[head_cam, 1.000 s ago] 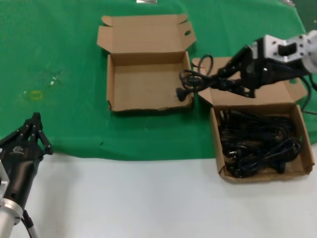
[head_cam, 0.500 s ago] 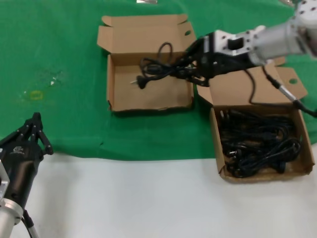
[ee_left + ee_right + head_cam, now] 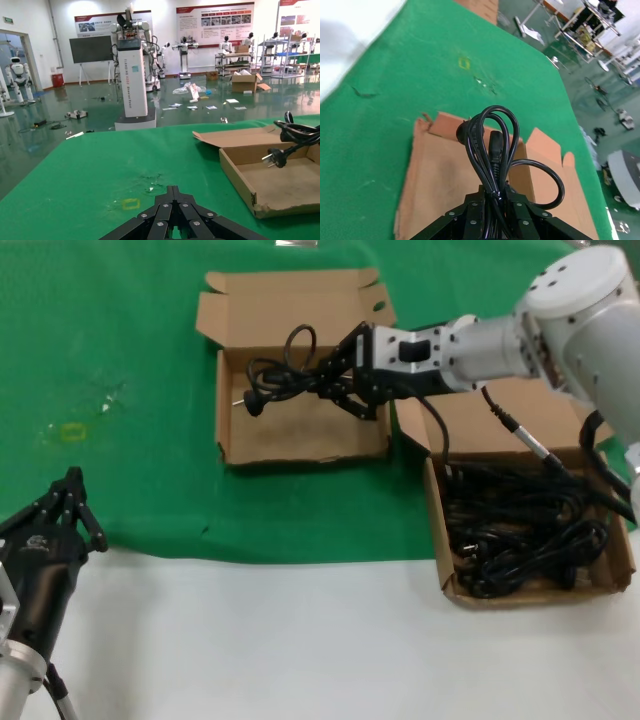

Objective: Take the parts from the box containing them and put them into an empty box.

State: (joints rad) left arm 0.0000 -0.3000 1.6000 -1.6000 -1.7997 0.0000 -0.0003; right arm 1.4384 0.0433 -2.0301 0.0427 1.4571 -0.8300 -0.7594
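While gripping a cord (image 3: pixel 285 380), right pincer (image 3: pixel 335 380) hovers above empty box (image 3: pixel 300 430).

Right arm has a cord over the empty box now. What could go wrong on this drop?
The power cord hangs in loose loops from the right gripper above the empty box; a loop or its plug could land across the box wall. On opening, a loop might also stay snagged on the fingers. The left gripper is parked clear.
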